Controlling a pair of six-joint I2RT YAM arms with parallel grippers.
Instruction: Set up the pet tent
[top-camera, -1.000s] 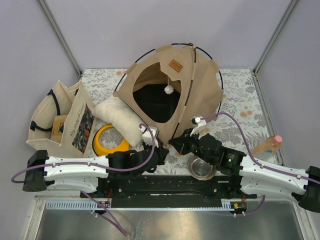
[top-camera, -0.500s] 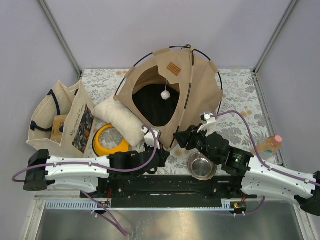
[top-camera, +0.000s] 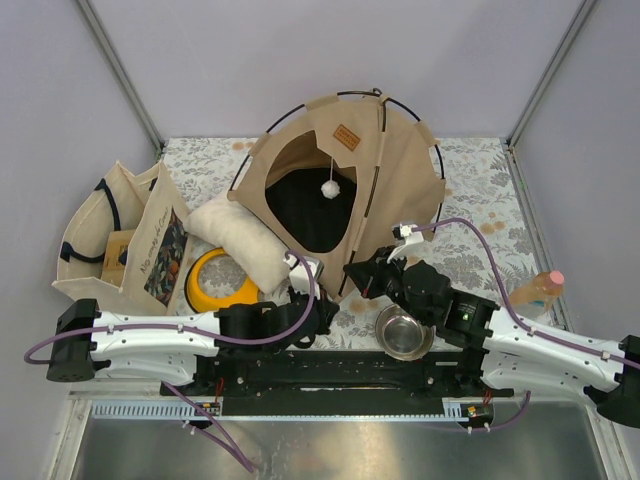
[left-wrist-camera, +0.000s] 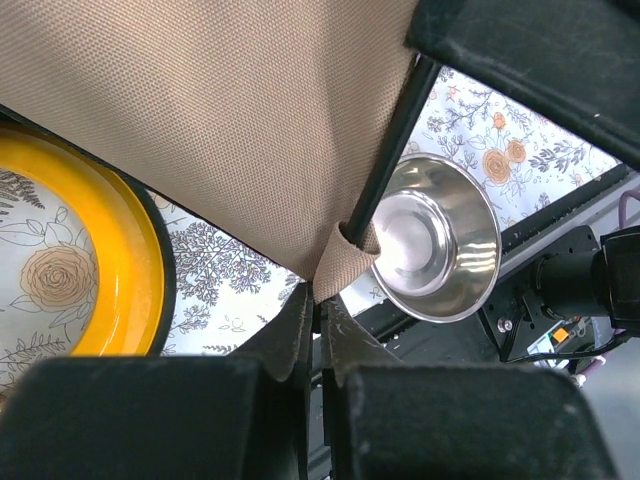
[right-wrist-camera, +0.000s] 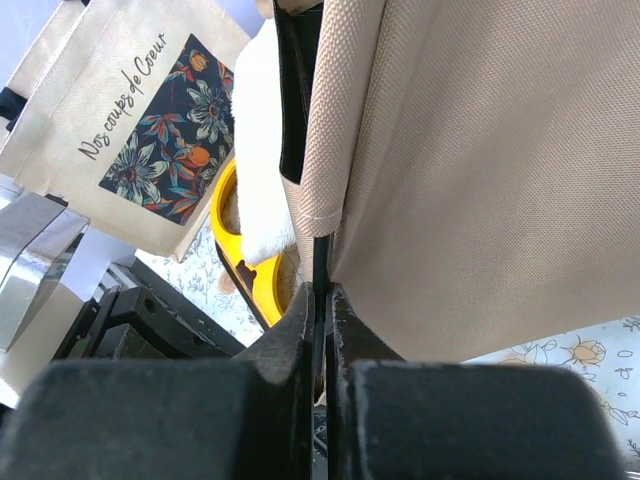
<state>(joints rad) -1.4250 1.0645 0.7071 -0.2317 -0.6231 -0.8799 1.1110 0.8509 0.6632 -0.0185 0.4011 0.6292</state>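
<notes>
Top external view: the pet tent (top-camera: 395, 170) stands upright in the upper middle of the frame. I see my left gripper (left-wrist-camera: 320, 300) pinched tight on its lower fabric corner. My right gripper (right-wrist-camera: 322, 295) is clamped on the thin black pole (right-wrist-camera: 320, 262) at its edge.

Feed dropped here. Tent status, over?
Left gripper shut on tent corner. Right gripper shut on its pole edge. Tent upright. Steel bowl by the corner.

3 pale lilac-grey walls (top-camera: 330, 50) closing in the space, 2 metal struts (top-camera: 118, 70) running up the back corners, white tablecloth (top-camera: 480, 175) with a grey and orange floral print spreading wall to wall, brushed steel sheet (top-camera: 400, 450) lying along the near edge, soft even light filling the enclosure
</notes>
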